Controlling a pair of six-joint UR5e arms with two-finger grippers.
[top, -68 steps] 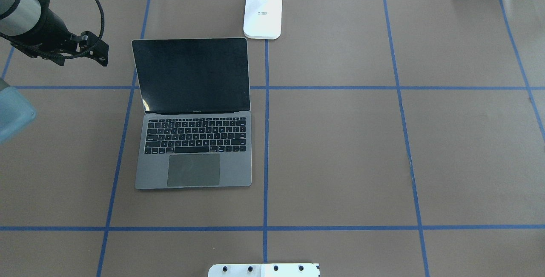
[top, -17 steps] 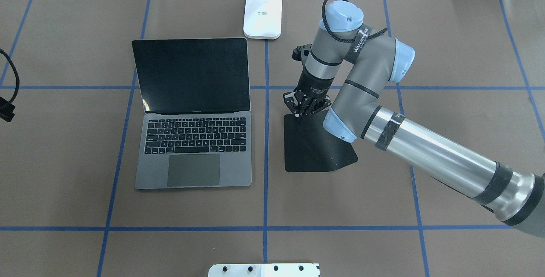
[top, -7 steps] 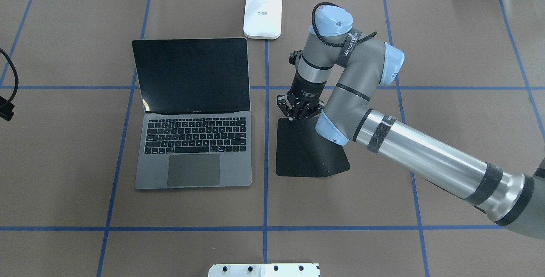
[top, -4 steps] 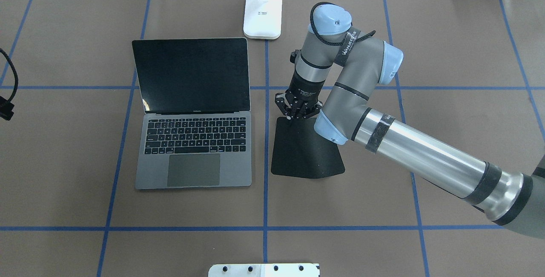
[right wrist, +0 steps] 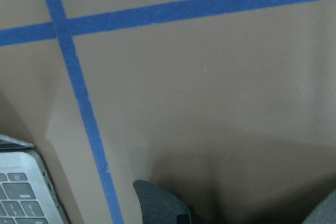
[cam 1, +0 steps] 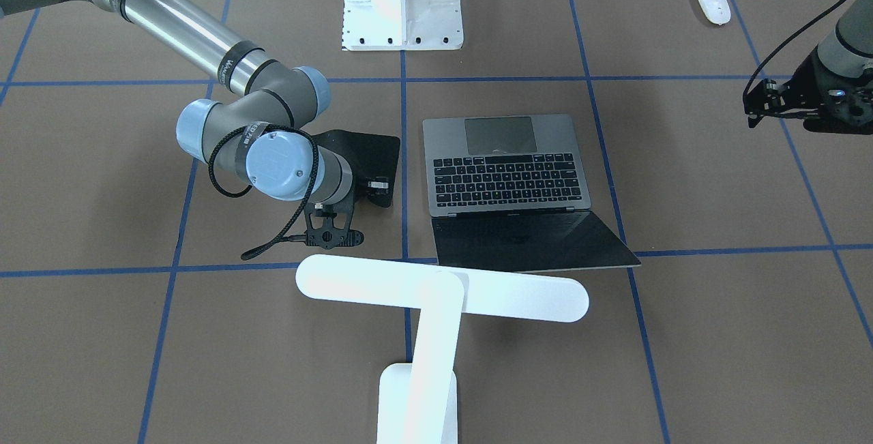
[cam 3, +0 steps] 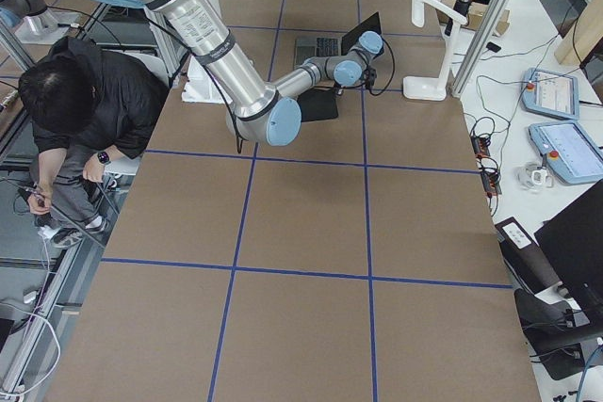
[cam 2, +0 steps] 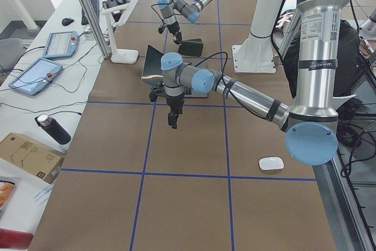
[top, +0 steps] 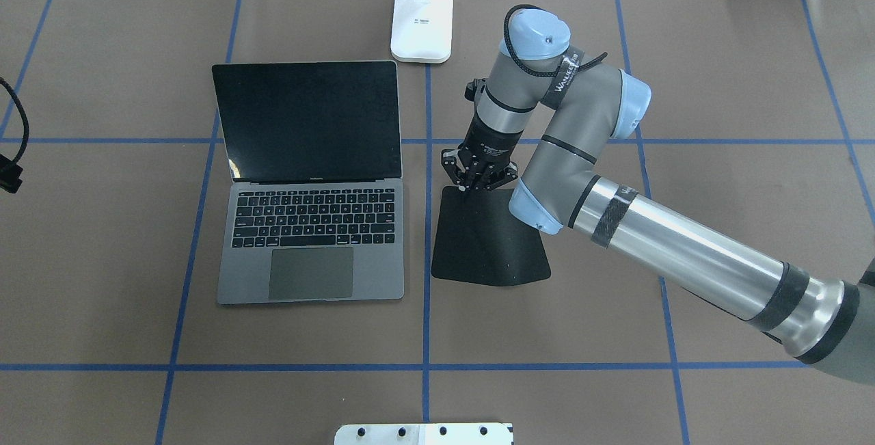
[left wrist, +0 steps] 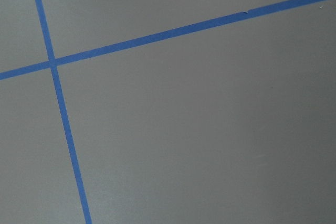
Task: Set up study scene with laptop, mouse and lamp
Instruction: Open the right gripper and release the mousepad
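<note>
The laptop (top: pixel 311 185) lies open left of the table's middle, its black screen tilted away from me. Just behind its right corner stands the lamp (top: pixel 422 24), whose long bar head (cam 1: pixel 443 287) hangs over the laptop's far edge. The mouse (cam 1: pixel 713 5) rests on the table's near left, by the left arm's base. My right gripper (top: pixel 470 189) is shut on the far edge of a black mat (top: pixel 489 243) right of the laptop. The mat rests on the table. My left gripper (cam 2: pixel 171 120) hangs over bare table far left; I cannot tell its state.
The white robot pedestal (top: pixel 424 433) sits at the table's near edge. Blue tape lines grid the brown table cover (top: pixel 752 240). A person (cam 3: pixel 75 129) sits beside the table on the right arm's side. Tablets and cables lie beyond the far edge.
The right arm came in holding the black mat and has dragged it left, closer to the laptop. The left arm pulled back to the far left.
</note>
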